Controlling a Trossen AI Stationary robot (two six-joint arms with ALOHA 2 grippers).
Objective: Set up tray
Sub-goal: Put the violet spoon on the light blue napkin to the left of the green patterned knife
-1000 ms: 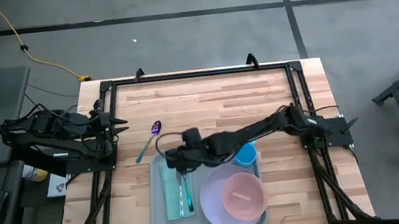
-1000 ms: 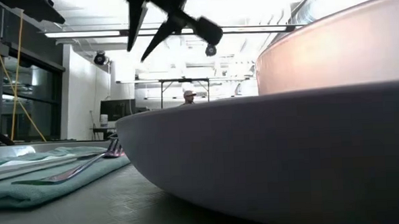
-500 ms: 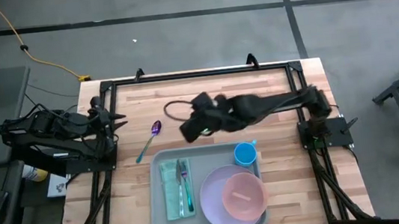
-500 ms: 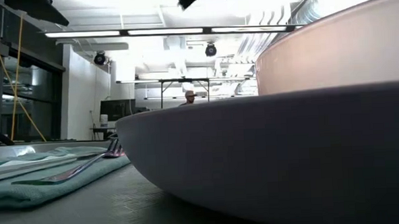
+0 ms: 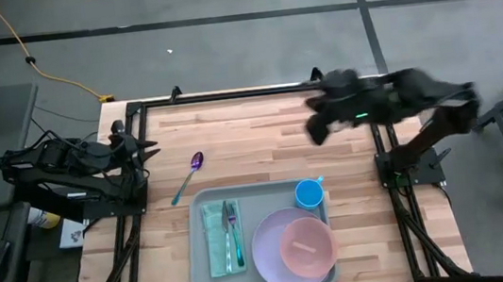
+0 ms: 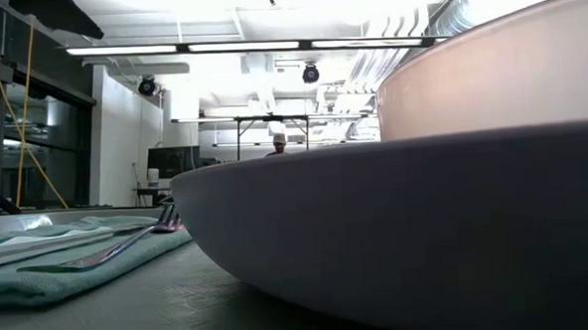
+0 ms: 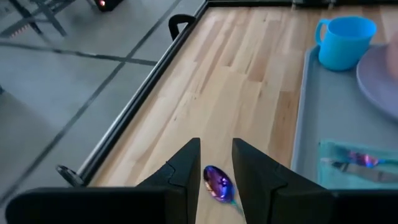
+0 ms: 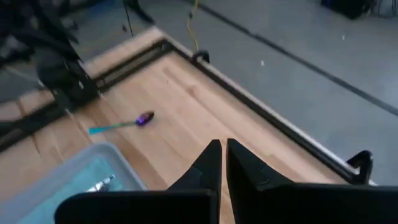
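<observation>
Beside the tray [image 5: 201, 261], your spoon [image 5: 187, 176] lies unplaced; the left gripper [image 7: 216, 163], part-open and empty, is well above the table, clear of it; the right gripper [image 8: 219, 155] is shut, empty.

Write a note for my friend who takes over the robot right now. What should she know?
Left gripper: fingers partly open, holding nothing, waiting at the table's left edge, pointed at the spoon.
Right gripper: fingers shut, empty, up over the far right part of the table.
Tray: at the near middle of the table. On it sit the teal cloth with a fork and another utensil, the purple plate with the pink bowl on it, and the blue cup.
Done: cloth, fork, plate, bowl and cup are placed.
Left: the spoon lies on the bare wood left of the tray; it probably goes on next.
</observation>
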